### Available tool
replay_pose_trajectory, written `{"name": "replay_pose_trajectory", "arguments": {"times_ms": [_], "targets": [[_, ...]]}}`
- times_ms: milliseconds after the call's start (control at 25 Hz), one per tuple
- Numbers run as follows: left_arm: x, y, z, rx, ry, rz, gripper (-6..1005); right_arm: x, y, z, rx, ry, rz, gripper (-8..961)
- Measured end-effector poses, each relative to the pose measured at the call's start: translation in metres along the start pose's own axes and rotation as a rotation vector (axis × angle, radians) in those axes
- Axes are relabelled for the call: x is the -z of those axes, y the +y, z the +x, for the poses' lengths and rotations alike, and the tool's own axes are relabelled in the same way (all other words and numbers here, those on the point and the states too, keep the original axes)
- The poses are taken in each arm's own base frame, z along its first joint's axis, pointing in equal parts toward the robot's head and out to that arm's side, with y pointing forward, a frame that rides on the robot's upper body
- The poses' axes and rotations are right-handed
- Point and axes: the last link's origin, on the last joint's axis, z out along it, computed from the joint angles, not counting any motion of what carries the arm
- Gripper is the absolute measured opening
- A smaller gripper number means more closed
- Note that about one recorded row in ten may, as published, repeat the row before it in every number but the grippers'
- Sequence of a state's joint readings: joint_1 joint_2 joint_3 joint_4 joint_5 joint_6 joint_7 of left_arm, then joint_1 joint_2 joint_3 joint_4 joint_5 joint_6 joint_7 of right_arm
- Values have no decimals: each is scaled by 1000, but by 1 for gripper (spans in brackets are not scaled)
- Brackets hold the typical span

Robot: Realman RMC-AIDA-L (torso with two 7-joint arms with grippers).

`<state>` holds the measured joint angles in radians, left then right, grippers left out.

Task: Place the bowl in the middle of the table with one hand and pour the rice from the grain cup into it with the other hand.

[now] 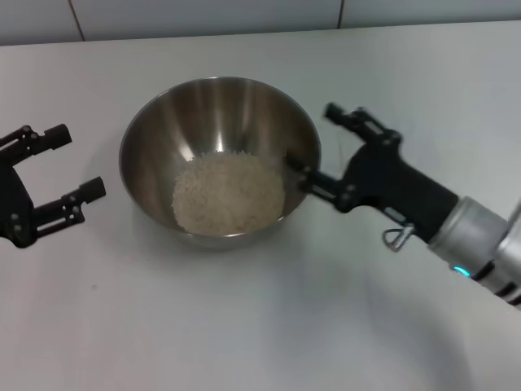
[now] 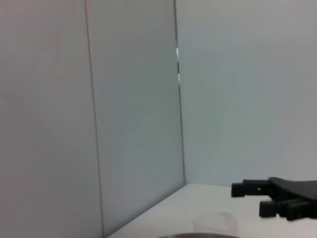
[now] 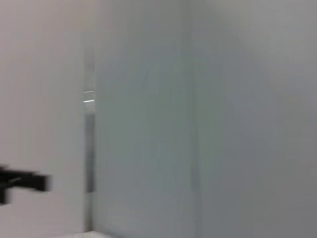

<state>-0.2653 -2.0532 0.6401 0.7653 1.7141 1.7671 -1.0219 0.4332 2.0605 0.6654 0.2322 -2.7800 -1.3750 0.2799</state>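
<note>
A big shiny metal bowl (image 1: pixel 220 155) sits on the white table (image 1: pixel 244 326), about in the middle. Inside it, at the bottom, lies a round pale heap of rice (image 1: pixel 229 193). The heap is a bit nearer the robot's side of the bowl.

The left gripper (image 1: pixel 75 165) is on the left of the bowl, close to it but not touching. Its two black fingers are spread wide apart, and there is nothing between them.

The right gripper (image 1: pixel 313 142) is on the right of the bowl, right up at the rim. Its fingers are spread wide too. One finger (image 1: pixel 313 181) looks like it meets the bowl's rim (it is hard to be sure if it really touches). The other finger (image 1: pixel 346 118) sticks out in the air just to the right of the rim. This gripper holds nothing.

In the left wrist view you can see mostly pale wall panels (image 2: pixel 133 124), a strip of the table, and the other arm's black fingers (image 2: pixel 277 196) low in the corner. A faint clear shape (image 2: pixel 218 223) sits on the table there, too faint to name.

The right wrist view is mostly blurry wall.
</note>
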Motion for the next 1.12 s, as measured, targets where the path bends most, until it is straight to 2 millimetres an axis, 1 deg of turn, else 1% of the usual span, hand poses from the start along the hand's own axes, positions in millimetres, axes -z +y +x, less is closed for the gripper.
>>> {"name": "replay_pose_trajectory", "arguments": {"times_ms": [160, 280, 520, 880, 1120], "targets": [[-1, 6, 0, 6, -1, -39, 783, -10, 10, -2, 38, 8, -117, 808], [-2, 9, -1, 4, -2, -57, 782, -15, 15, -3, 53, 3, -151, 808], [-6, 13, -4, 3, -15, -82, 782, -17, 20, -2, 47, 0, -157, 809], [-17, 5, 2, -22, -11, -91, 782, -15, 22, 0, 54, 7, -152, 809], [-20, 5, 1, -36, -5, -90, 782, -15, 23, 1, 53, 10, -154, 809]]}}
